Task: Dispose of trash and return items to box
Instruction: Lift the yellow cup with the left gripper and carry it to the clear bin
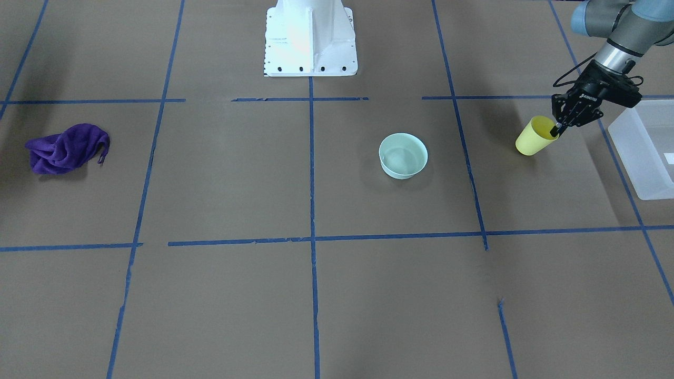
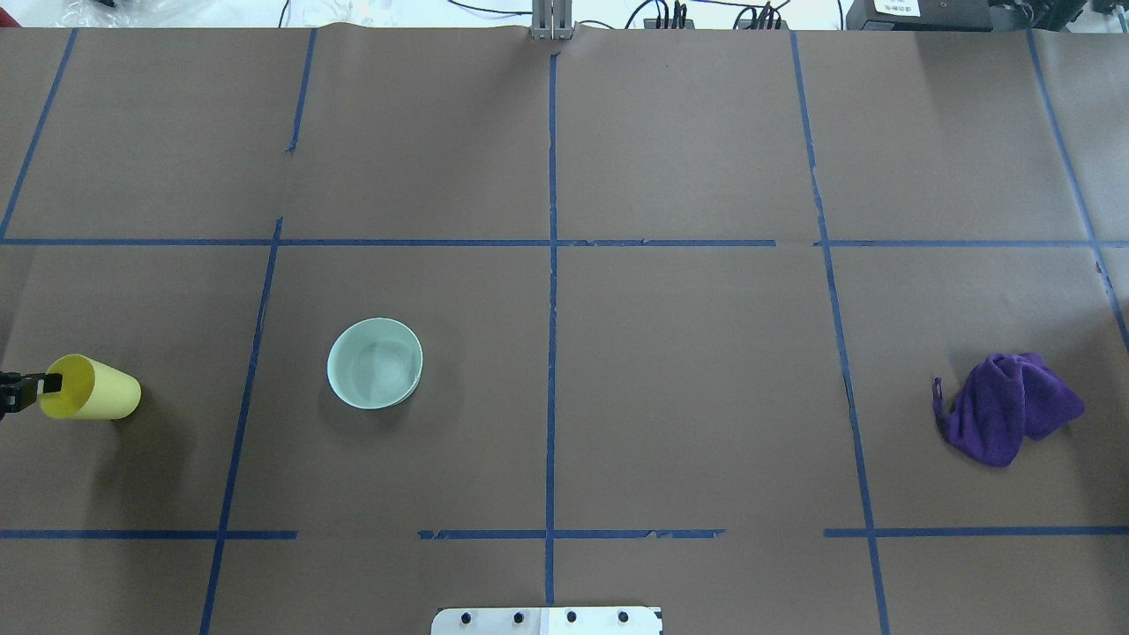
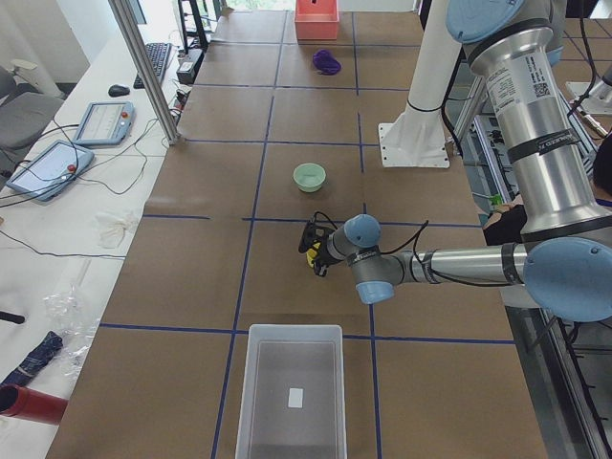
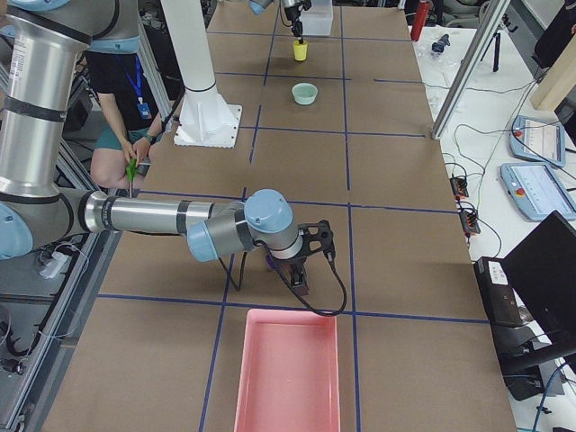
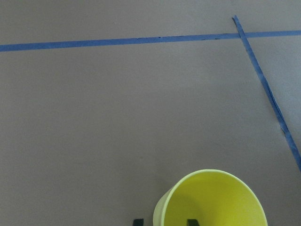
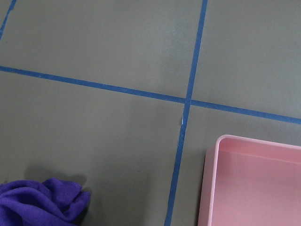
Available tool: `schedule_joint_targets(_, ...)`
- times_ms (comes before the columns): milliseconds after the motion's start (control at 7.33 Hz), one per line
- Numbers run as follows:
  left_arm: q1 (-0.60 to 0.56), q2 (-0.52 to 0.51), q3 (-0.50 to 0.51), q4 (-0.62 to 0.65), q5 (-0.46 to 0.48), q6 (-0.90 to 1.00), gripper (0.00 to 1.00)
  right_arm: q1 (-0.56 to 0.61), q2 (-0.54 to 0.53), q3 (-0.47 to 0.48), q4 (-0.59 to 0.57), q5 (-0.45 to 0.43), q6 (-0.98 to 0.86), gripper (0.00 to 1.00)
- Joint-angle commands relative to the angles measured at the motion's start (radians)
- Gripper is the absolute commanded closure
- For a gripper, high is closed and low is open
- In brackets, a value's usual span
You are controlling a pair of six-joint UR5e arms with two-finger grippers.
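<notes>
The yellow cup (image 1: 534, 138) hangs tilted in my left gripper (image 1: 558, 129), just above the table and a short way from the box (image 1: 645, 152). The gripper is shut on the cup's rim. In the left wrist view one fingertip (image 5: 191, 221) is inside the cup (image 5: 211, 200) and the other is outside it. The cup also shows at the left edge of the overhead view (image 2: 93, 399). The mint-green bowl (image 1: 403, 155) stands upright and empty, nearer the table's middle (image 2: 375, 362). My right gripper (image 4: 300, 279) shows only in the exterior right view, and it is open.
A crumpled purple cloth (image 2: 1005, 407) lies on the robot's right side and shows in the right wrist view (image 6: 40, 205). A pink tray (image 6: 254, 183) sits at that end of the table (image 4: 288, 373). The robot's white base (image 1: 310, 39) stands at the table's near edge.
</notes>
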Motion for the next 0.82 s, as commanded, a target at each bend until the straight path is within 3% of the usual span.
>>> schedule_joint_targets(0,-0.015,0.011,-0.023,-0.001,-0.012,0.033,1.0,0.0,0.0,0.0,0.0,0.0,0.0,0.0)
schedule_joint_targets(136,-0.065,0.021,-0.026,-0.001,-0.076,0.105,1.0,0.0,0.0,0.0,0.0,0.0,0.0,0.0)
schedule_joint_targets(273,-0.189,0.035,-0.019,0.005,-0.186,0.264,1.0,0.0,-0.003,0.0,0.0,0.002,0.0,0.0)
schedule_joint_targets(409,-0.368,0.031,-0.017,0.085,-0.305,0.464,1.0,0.0,-0.005,0.0,0.0,0.002,0.0,0.0)
schedule_joint_targets(682,-0.609,-0.001,-0.026,0.33,-0.412,0.825,1.0,0.0,-0.005,0.0,0.0,0.002,0.0,0.0)
